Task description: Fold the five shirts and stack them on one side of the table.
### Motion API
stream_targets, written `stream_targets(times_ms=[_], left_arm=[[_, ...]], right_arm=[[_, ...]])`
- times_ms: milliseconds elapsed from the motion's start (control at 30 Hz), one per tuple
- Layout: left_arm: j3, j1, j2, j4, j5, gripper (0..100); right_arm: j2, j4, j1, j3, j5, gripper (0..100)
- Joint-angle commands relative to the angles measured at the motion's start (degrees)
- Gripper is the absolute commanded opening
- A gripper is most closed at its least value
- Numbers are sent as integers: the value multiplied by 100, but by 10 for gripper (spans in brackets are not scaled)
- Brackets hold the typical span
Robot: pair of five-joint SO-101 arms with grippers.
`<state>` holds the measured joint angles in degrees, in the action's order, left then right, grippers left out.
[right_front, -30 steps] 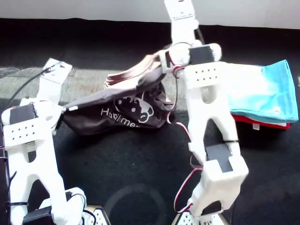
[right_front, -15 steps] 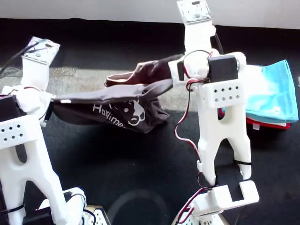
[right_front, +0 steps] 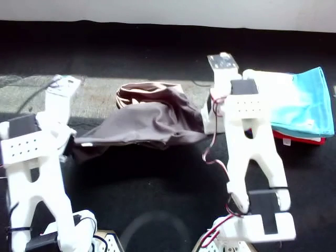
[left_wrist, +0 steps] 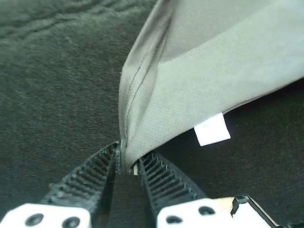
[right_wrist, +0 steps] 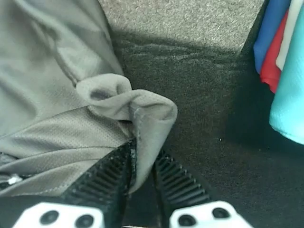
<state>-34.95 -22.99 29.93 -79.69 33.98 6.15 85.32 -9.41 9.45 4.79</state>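
Left pincer (left_wrist: 126, 159): clamped on one edge of the grey shirt (right_front: 149, 125), at the left of the counter (right_front: 157, 189).
Grey shirt: stretched between both pincers, mid-counter, bunched towards the back.
Right pincer (right_wrist: 142, 154): clamped on the shirt's opposite edge.
Folded stack (right_front: 302, 102): far right, turquoise on top, red beneath.

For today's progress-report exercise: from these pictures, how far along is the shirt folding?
Done: a stack of folded shirts lies at one side of the table, with blue, red, white and turquoise layers. In hand: the grey shirt, pinched at opposite ends by the left gripper and right gripper. Left: fold it and add it to the stack.
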Motion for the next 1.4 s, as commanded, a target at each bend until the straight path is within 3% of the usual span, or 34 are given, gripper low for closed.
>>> stream_targets(times_ms=[0, 267, 433, 600, 767, 900, 1033, 1200, 1367], left_arm=[[-365, 347, 163, 255, -35, 8], [-479, 470, 163, 369, -35, 8], [-505, 470, 163, 369, -35, 8], [-514, 462, 163, 369, -35, 8], [-505, 462, 163, 369, -35, 8], [-514, 462, 163, 369, -35, 8], [-514, 435, 163, 369, -35, 8], [-514, 426, 171, 352, -35, 8], [-444, 233, 215, 378, -35, 8]], right_arm=[[760, -593, 180, 1262, 290, 6], [1912, -1174, 215, 3292, 1354, 30], [2624, -567, 295, 3046, 1662, 150], [3495, -435, 224, 2334, 1662, 152], [3424, -1095, -620, 2800, 1662, 152], [2712, -1473, -1613, 3081, 1662, 142], [1684, -1824, -2088, 2967, 1670, 125], [295, -2070, -1727, 2554, 1697, 125], [-611, -2229, -295, 1710, 1732, 125]])
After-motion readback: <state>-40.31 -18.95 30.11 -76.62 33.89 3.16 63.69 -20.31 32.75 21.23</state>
